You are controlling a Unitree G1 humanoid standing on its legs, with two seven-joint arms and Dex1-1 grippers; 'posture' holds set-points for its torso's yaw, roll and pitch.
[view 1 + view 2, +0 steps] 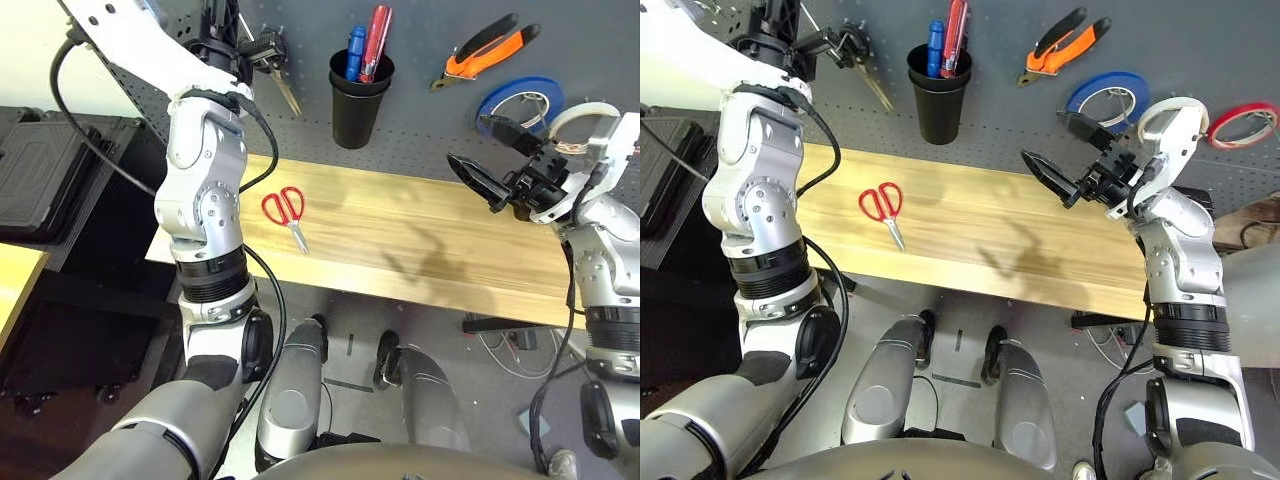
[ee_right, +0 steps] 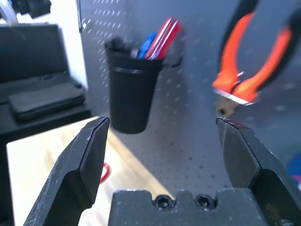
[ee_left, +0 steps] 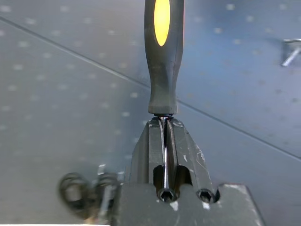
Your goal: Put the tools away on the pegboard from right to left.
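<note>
The large dark grey pegboard [image 1: 420, 120] dotted with small holes is being taken as the landmark, with the pale wooden surface [image 1: 420, 240] lying along its lower edge. The left claw [image 3: 165, 141] is being held up against the upper left part of the pegboard, its two black fingers closed on the thin metal shaft of the screwdriver with the yellow-and-black handle [image 3: 162, 52], whose handle is pointing away from the claw toward the panel. The right claw [image 1: 1060, 150] is being held just in front of the right part of the pegboard, its fingers spread wide with nothing between them. The orange-and-black-handled pliers [image 1: 490, 50] are hanging high on the pegboard, right of the black cup [image 1: 358, 100], in which a blue and a red handle are standing. The cream-white tape roll [image 1: 1175, 118] is hanging on the pegboard behind the right arm, between a blue tape roll [image 1: 1108, 95] and a red tape roll [image 1: 1243, 122]. The red-handled scissors [image 1: 287, 212] are lying flat on the surface below the pegboard's left part, down and left of the cup.
</note>
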